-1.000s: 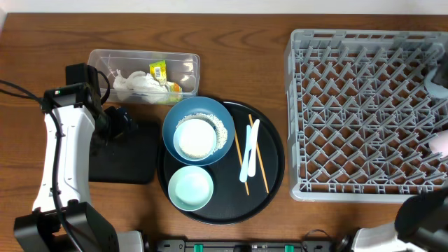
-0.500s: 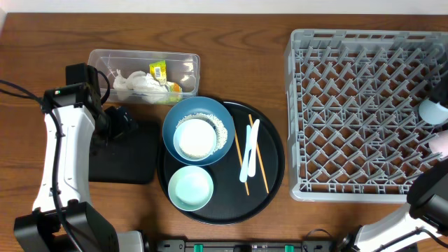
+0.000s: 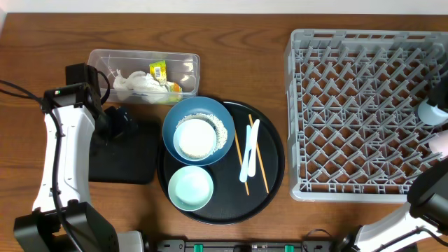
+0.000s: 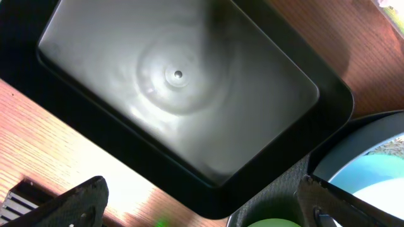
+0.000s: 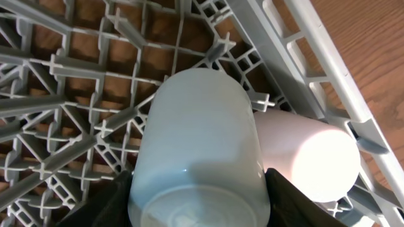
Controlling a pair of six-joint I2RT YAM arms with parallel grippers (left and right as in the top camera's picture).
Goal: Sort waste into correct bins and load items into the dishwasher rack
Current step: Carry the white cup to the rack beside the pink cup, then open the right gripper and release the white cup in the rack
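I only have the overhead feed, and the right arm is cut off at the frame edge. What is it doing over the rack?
Observer: Its wrist camera shows a white cup clamped between the right jaws, above the rack.
Operator: Anything next to it?
Observer: A second white cup lies beside it, against the rack's side wall.
Operator: And the left jaws?
Observer: Open, holding nothing, over the bare floor of the black tray.
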